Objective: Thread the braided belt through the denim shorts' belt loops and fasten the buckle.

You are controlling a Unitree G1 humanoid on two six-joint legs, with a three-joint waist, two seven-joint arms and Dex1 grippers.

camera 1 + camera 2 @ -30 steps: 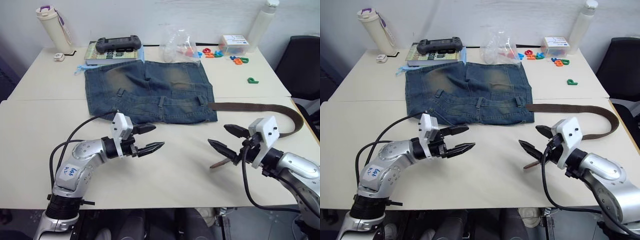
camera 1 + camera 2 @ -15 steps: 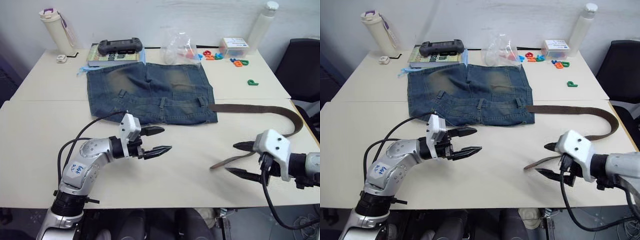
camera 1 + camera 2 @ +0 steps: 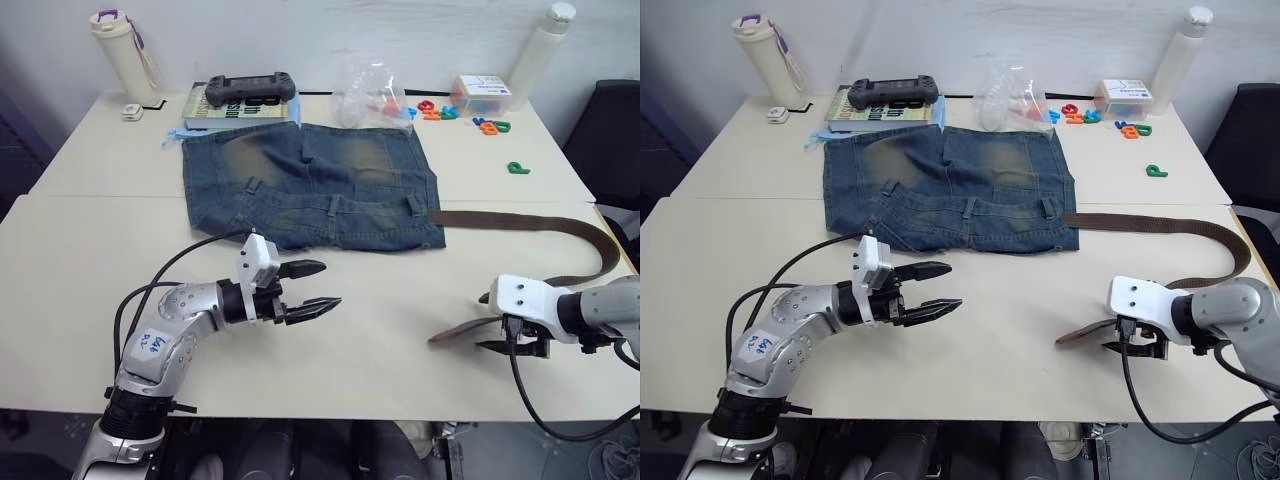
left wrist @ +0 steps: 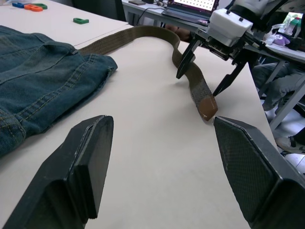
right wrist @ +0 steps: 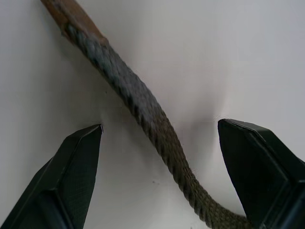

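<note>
We see a pale table (image 3: 90, 250) set against a light wall, with clutter along its far edge — a cream bottle (image 3: 122, 55) at the far left, a book (image 3: 222, 108) with a black game controller (image 3: 250, 88) on top, a clear plastic bag (image 3: 370, 92), a small box (image 3: 483, 90), coloured plastic letters (image 3: 488, 122) and a white bottle (image 3: 545, 45) at the far right.

The denim shorts (image 3: 310, 185) lie flat at the middle of the table, waistband toward us, with belt loops (image 3: 333, 205) standing along it. The belt (image 3: 520, 222) starts at the shorts' right waistband corner, runs right, curves back near the table's edge and ends in a tan tip (image 3: 445, 337) on the bare table.

Our right gripper (image 3: 1137, 343) sits low over that end of the belt; its fingers (image 5: 71, 176) are spread wide, one on each side of the strap — not touching it. Our left gripper (image 3: 310, 288) hangs above the bare table just in front of the shorts, fingers (image 4: 81, 162) apart and holding nothing.
</note>
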